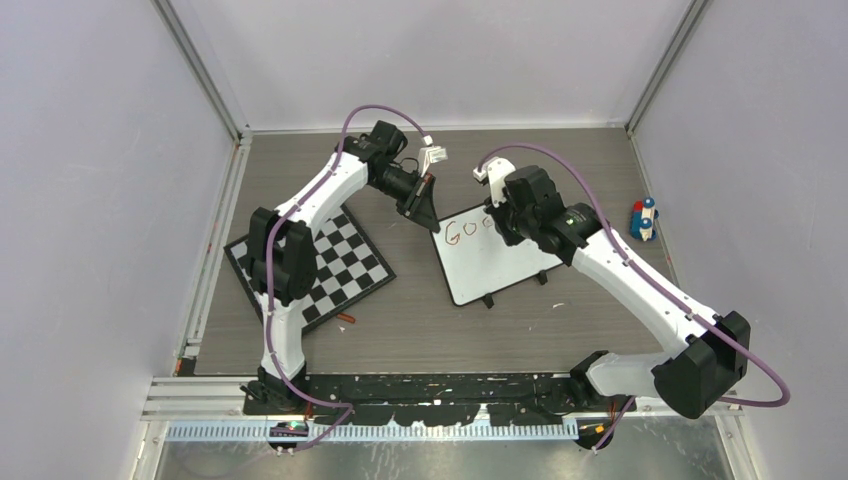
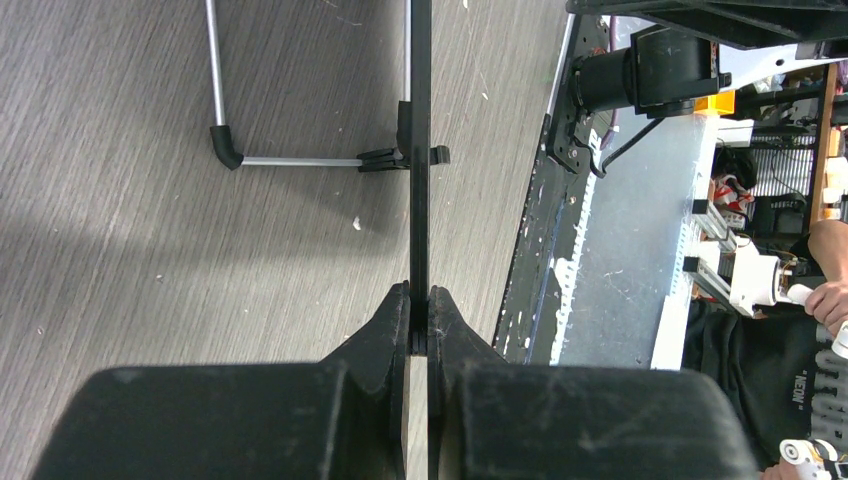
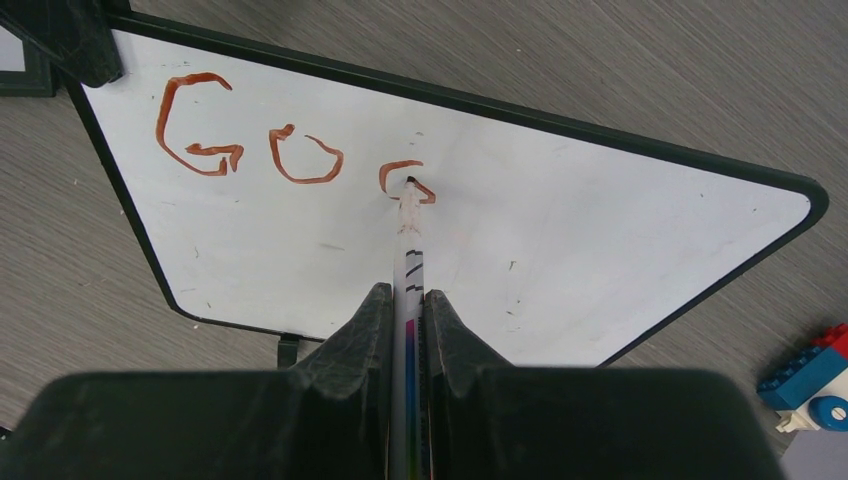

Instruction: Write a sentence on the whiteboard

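You've got a white whiteboard [image 1: 490, 262] w/ black frame, red-brown letters [image 3: 305, 180] on it. Marker [image 3: 410, 270]: white, blue-pink stripe. Checkerboard [image 1: 335, 265], left: blk & wht squares. Table [image 1: 420, 320]: grey wood grain. Blocks [image 1: 644, 220], right: red, blue.

Lighting even and diffuse, from overhead. A soft shadow band crosses the bench [image 2: 150, 120] left of the left tool [image 2: 420, 295]. Near the lens, it and the right tool [image 3: 405, 295] read dark and slightly soft.

Top camera looks down from high behind the near edge, the whole table [image 1: 420, 330] in frame. Left wrist camera sits close, sighting edge-on along the whiteboard [image 2: 420, 150] toward the near edge. Right wrist camera hangs close over the board's face; all three share it.
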Robot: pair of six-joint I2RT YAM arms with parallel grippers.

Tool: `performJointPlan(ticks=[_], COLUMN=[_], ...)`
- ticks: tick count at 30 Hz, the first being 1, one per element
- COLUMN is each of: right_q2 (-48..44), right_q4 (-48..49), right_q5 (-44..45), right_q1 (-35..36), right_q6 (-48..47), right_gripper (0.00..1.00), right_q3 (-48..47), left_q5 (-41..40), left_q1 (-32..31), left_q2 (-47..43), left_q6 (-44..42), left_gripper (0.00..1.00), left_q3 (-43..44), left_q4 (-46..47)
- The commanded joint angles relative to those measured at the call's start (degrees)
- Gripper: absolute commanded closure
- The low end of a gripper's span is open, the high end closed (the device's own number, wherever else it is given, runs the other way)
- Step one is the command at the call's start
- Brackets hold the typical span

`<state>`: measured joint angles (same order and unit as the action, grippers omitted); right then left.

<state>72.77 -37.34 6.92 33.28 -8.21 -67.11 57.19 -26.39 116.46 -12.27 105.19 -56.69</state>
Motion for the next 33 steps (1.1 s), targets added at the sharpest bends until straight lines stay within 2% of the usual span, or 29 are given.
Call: performJointPlan(ticks=[1, 11, 19, 33], right_q2=[-0.6, -2.7, -6.6, -1.0], right_q4=[4.0, 3.5, 0.6, 0.8], right_q5=[-1.1, -0.6, -3.5, 1.0], right_q1=[0.7, 0.7, -3.0, -4.4], right_q6=[0.5, 0.7, 1.1, 1.2], right_gripper=[1.00, 1.00, 1.00, 1.00], right_q3=[-2.5, -2.3, -0.8, -2.1], left_q5=[0.4, 0.5, 0.6, 0.6], left_q1=[-0.7, -0.7, -0.7, -0.7], left_q2=[0.2, 0.2, 0.0, -0.3], left_q6=[-0.9, -0.8, -1.0, -0.8], left_gripper=[1.00, 1.00, 1.00, 1.00], left_q3=[0.8, 0.8, 0.5, 0.4], left_q4=[-2.7, -2.6, -2.6, -2.3])
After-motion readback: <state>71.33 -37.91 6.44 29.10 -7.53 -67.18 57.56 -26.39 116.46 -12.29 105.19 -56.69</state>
